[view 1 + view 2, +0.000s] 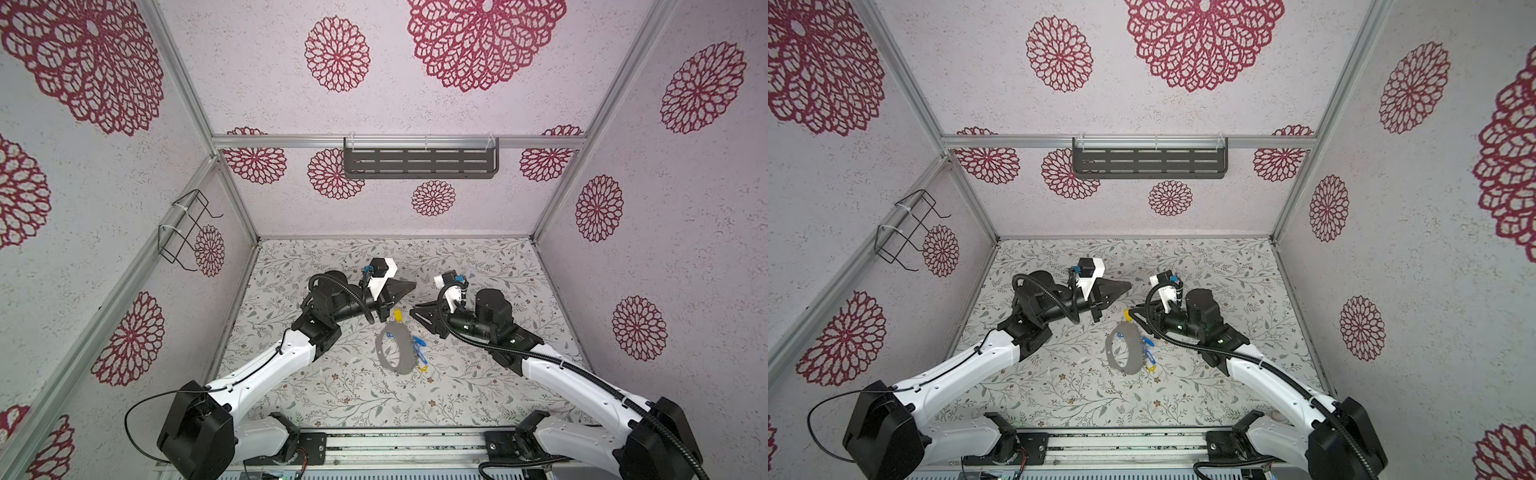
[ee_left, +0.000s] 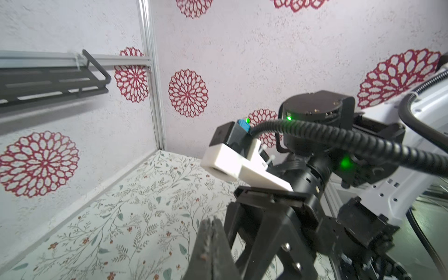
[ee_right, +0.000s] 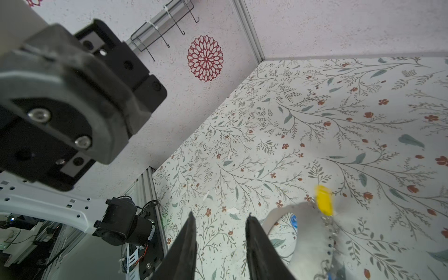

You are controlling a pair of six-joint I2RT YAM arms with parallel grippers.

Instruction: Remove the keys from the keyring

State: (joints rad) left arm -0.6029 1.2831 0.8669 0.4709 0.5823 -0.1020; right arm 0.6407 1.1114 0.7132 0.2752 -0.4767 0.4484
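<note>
The keyring (image 1: 405, 353) lies near the middle of the table (image 1: 332, 386), just ahead of both arms; it is a wide grey hoop with small holes along its rim. One yellow key (image 1: 397, 314) sticks out at the hoop's 12 o'clock; more keys (image 1: 419, 342), blue and yellow, bunch from 3 to 5 o'clock, and something blue shows inside the hoop near 11.

The left gripper (image 1: 411, 284) hangs beyond the hoop at about 12 o'clock, jaws pressed together on nothing; the right gripper (image 3: 220, 215) is near the yellow key, off the hoop at roughly 1 o'clock, jaws parted with only table between them.

To my eye the hoop is thin and light, so it would likely skate or lift if a key were tugged alone; I cannot tell whether it bends. The keys look like smooth little plastic tags on fine metal loops: light, slippery, apt to swivel. I would pinch the yellow key across its flat faces, near the loop, and pin the hoop on its bare stretch around 9 o'clock.
</note>
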